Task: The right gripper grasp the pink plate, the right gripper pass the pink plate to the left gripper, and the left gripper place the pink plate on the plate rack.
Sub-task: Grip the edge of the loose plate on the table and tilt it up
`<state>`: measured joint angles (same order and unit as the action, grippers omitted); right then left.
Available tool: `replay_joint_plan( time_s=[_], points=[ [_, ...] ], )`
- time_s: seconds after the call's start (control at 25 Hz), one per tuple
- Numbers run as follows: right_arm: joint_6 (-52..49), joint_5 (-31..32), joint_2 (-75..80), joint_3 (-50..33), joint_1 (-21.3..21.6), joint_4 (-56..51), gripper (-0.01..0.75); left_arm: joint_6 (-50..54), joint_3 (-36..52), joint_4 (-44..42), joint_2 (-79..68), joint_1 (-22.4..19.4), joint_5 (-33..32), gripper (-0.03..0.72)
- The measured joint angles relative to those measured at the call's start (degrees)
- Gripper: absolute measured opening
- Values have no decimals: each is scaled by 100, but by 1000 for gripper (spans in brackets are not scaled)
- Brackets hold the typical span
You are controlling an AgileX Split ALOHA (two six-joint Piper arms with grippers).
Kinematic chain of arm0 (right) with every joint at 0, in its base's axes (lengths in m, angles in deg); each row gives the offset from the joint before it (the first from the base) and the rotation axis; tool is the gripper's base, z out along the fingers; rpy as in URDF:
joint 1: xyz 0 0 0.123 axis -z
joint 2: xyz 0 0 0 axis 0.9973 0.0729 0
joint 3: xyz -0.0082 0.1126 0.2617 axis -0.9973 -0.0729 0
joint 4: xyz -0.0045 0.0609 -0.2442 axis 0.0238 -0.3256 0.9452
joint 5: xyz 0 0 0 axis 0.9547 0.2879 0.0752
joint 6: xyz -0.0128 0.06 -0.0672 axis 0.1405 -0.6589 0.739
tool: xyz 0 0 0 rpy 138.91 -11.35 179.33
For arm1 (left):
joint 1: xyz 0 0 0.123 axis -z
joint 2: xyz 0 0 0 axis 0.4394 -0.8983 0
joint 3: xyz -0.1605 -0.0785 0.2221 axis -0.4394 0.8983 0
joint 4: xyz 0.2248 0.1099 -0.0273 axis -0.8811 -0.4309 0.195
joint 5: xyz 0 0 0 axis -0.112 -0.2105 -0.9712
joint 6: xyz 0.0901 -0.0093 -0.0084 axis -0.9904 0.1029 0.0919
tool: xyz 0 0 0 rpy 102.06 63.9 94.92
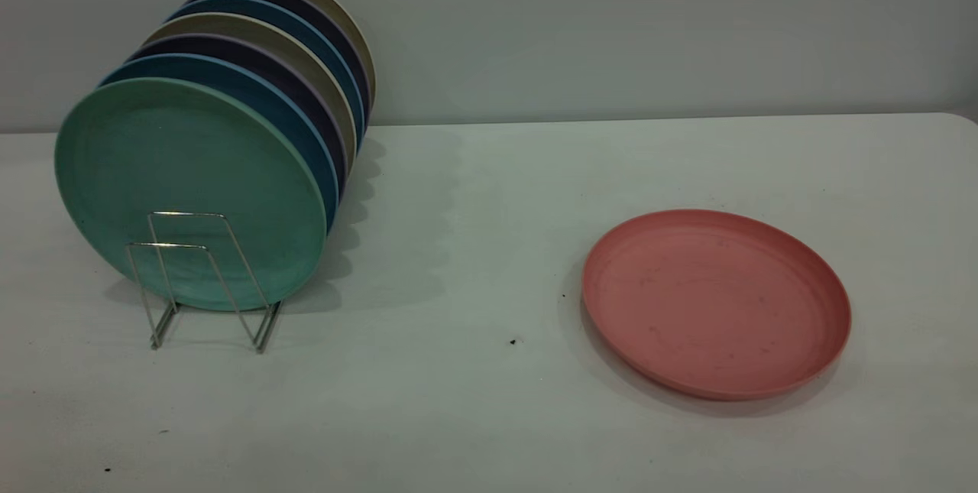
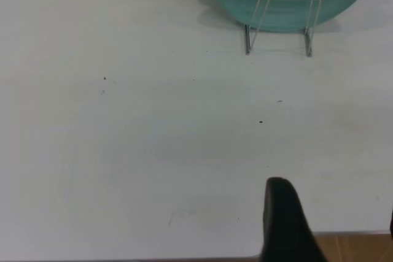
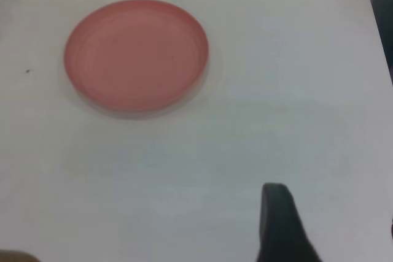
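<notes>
The pink plate (image 1: 716, 302) lies flat on the white table at the right, with nothing touching it; in the right wrist view the pink plate (image 3: 136, 54) sits well ahead of my right gripper (image 3: 333, 207). That gripper hangs open over bare table. The plate rack (image 1: 202, 279) stands at the left with two free wire loops at its front. My left gripper (image 2: 334, 204) is open too, near the table's front edge, facing the plate rack (image 2: 282, 13) from a distance. Neither gripper shows in the exterior view.
Several plates stand upright in the rack, the front one mint-green (image 1: 191, 172), with blue, dark and beige ones behind. A grey wall runs behind the table (image 1: 489, 195). The table's front edge and wooden floor (image 2: 359, 248) lie just under the left gripper.
</notes>
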<state>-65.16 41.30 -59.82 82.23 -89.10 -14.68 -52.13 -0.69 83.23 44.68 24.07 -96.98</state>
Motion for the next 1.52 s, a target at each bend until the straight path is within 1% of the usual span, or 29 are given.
replay_joint_plan(
  time_s=[0.64, 0.88, 1.0, 1.12, 1.28, 1.4, 1.52],
  points=[
    [0, 0, 0, 0, 0, -6, 440, 0, 0, 0, 0, 0, 0, 443],
    [0, 0, 0, 0, 0, -176, 440, 0, 0, 0, 0, 0, 0, 443],
    [0, -75, 106, 60, 0, -235, 460, 101, -100, -2, -217, 0, 13, 443],
    [16, -554, 588, 120, 0, -235, 500, 97, -350, -79, -947, 0, 230, 463],
    [104, -1249, 1626, 140, 0, -242, 552, -69, -800, -278, -2351, 0, 616, 546],
    [130, -1714, 2477, 279, 0, -367, 566, -222, -1211, -264, -3362, 0, 1038, 593],
    [220, -2102, 3308, 508, 0, -589, 568, -461, -1584, -11, -4206, 0, 1484, 603]
  ],
)
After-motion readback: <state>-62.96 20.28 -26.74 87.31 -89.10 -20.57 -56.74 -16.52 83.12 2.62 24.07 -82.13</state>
